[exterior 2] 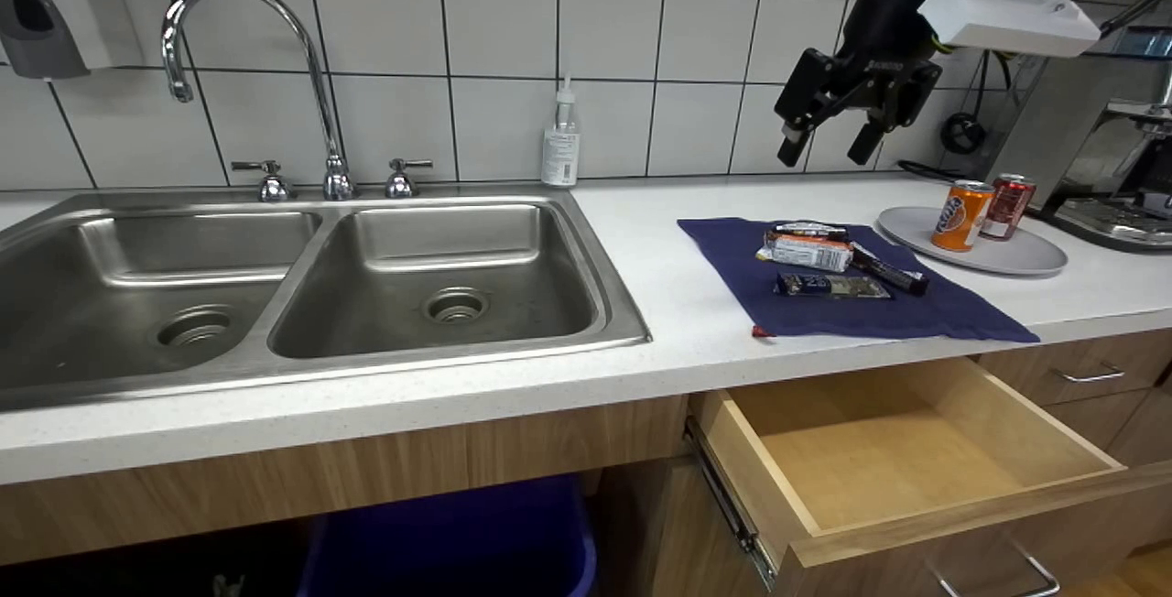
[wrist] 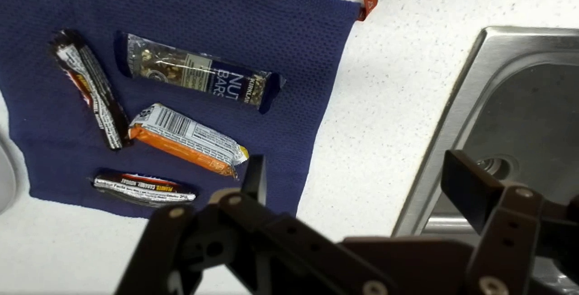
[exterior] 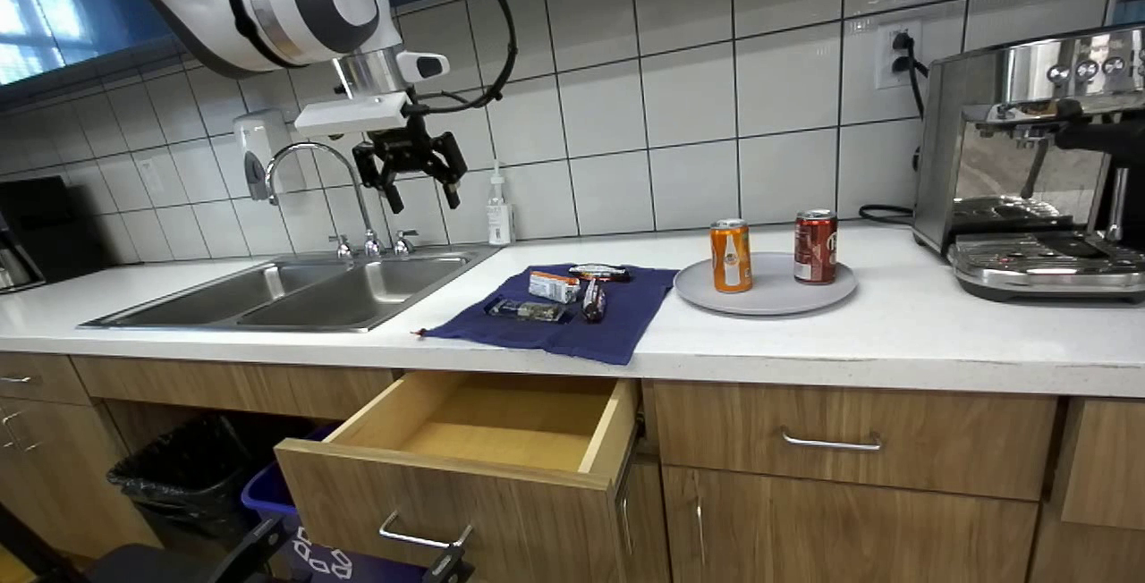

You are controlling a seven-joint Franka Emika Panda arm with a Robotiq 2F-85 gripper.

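Note:
My gripper (exterior: pixel 423 199) is open and empty, high above the counter in both exterior views (exterior 2: pixel 824 155). In the wrist view its fingers (wrist: pixel 355 166) stand wide apart over the counter strip between a dark blue cloth (wrist: pixel 289 46) and the sink. On the cloth lie a clear and navy nut bar (wrist: pixel 194 71), an orange and white wrapped bar (wrist: pixel 185 139) and two dark brown candy bars (wrist: pixel 92 89) (wrist: pixel 144 189). The orange and white bar's end touches one brown bar. The left finger shows just beside the orange bar's other end, but well above it.
A steel double sink (exterior 2: pixel 600 341) with a tall faucet (exterior 2: pixel 320 93) and a soap bottle (exterior 2: pixel 560 144) stand beside the cloth. A grey plate (exterior: pixel 769 301) holds an orange can (exterior: pixel 731 257) and a red can (exterior: pixel 815 248). A wooden drawer (exterior: pixel 447 476) is pulled open below. A coffee machine (exterior: pixel 1047 163) stands beyond.

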